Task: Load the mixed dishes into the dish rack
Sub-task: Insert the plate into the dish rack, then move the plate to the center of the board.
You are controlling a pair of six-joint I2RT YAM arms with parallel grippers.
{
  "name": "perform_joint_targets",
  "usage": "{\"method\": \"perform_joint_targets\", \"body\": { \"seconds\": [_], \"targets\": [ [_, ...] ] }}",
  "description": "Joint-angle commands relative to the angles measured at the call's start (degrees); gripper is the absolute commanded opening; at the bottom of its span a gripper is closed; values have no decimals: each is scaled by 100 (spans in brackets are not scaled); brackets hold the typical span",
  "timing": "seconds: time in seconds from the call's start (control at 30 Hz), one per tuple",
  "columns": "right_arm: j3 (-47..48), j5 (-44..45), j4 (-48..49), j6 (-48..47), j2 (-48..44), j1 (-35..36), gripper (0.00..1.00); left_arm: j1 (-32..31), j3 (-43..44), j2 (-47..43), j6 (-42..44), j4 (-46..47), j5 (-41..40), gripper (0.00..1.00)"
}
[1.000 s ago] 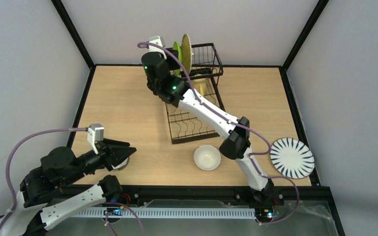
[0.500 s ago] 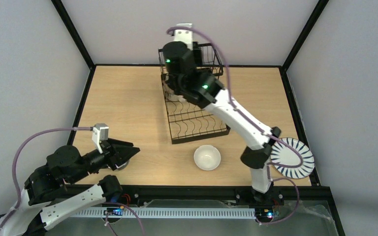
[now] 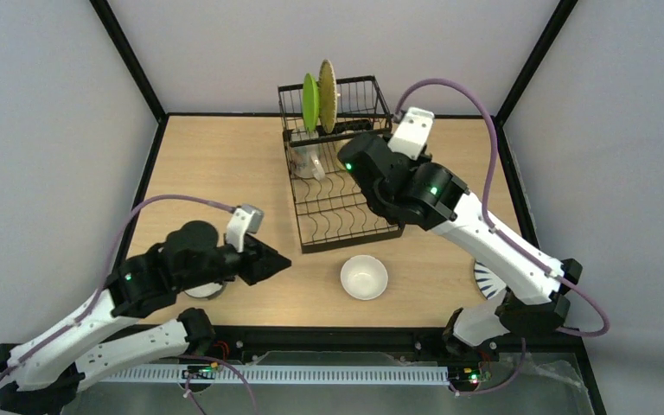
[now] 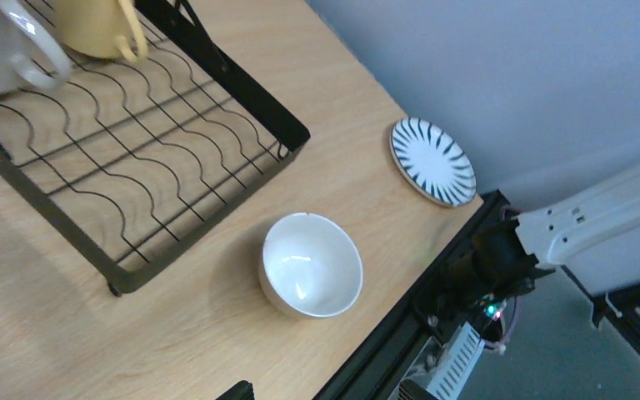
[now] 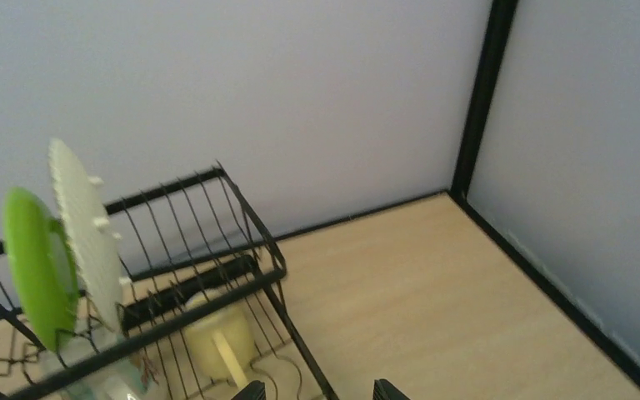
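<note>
The black wire dish rack stands at the back middle of the table. A green plate and a pale plate stand upright in its raised basket. A pale yellow mug and a patterned cup sit on its lower tray. A white bowl sits upright just in front of the rack. My left gripper hovers open to the bowl's left, not touching it. My right gripper is open and empty above the rack's right side. The blue-striped plate lies at the front right.
A second bowl shows partly under my left arm near the front edge. My right arm crosses over the striped plate and hides most of it in the top view. Black frame posts and grey walls enclose the table.
My right arm has swung from the rack's back left across to its right side, and its jaws have widened slightly. My left arm has reached rightward toward the white bowl.
</note>
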Motion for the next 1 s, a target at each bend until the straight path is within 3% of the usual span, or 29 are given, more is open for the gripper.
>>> {"method": "perform_joint_targets", "body": {
  "seconds": [0.0,0.17,0.33,0.6,0.8,0.97],
  "targets": [
    [-751,-296,-1480,2520,-481,-41,73,-16,-65,533,187,463,636,99],
    [-1301,-486,-1744,3242,-877,-289,73,-14,-42,1229,194,1170,959,99],
    [-1268,-684,-685,1771,-1038,-795,74,-149,182,2185,241,1777,1110,99],
    [-487,-1010,681,-446,-902,-1474,76,-1029,1224,4122,642,2257,531,99],
    [580,-1181,246,-947,-428,-1485,82,-1336,2130,5442,698,2561,427,99],
    [846,-1661,236,-1053,-567,-1485,89,-1456,2802,6445,613,2827,571,99]
  ]
}}
